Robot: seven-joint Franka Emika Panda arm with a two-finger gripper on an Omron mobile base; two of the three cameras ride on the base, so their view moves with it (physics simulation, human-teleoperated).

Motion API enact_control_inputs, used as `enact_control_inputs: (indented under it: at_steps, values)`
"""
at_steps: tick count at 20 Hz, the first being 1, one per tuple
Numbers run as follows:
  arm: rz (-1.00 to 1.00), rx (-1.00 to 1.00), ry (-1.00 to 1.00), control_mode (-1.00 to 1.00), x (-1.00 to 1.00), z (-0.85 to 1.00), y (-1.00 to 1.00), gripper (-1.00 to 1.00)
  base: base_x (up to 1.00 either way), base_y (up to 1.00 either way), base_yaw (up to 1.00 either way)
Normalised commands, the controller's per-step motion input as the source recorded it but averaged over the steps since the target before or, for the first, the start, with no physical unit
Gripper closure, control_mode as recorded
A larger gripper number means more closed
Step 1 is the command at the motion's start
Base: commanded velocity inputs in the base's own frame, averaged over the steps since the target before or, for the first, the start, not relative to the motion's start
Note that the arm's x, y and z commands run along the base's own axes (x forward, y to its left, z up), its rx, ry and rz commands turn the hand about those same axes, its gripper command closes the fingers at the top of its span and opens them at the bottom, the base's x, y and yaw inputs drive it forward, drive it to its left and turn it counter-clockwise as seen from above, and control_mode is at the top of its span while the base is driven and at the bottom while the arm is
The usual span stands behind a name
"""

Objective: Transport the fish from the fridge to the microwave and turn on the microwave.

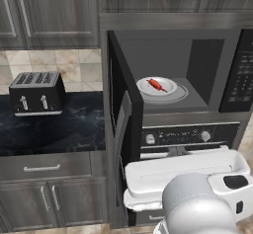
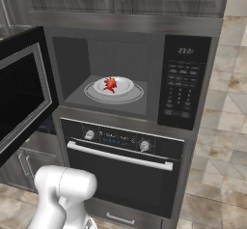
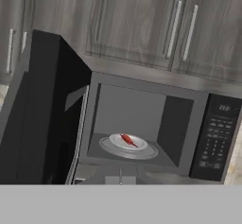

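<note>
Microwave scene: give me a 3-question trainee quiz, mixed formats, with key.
1. True or false: the microwave door is shut.
2. Multiple choice: the fish lies on (A) the bare turntable, (B) the white plate on the turntable, (C) the counter beside the toaster.
3. Fill in: the button panel sits to the ___ of the microwave cavity in the right base view.

Key
1. False: the door is swung open to the left.
2. B.
3. Right.
</note>
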Motion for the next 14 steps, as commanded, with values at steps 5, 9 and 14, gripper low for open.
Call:
enact_control_inputs:
  at_steps: [5,9,14]
  values:
    - [-0.04,0.0,-0.01,-1.0,-0.01,-0.04,0.12,1.0,0.0,0.0,0.0]
    - [-0.04,0.0,0.0,-1.0,-0.01,-0.04,0.11,1.0,0.0,0.0,0.0]
    - [-0.05,0.0,0.0,-1.0,-0.01,-0.06,0.1,1.0,0.0,0.0,0.0]
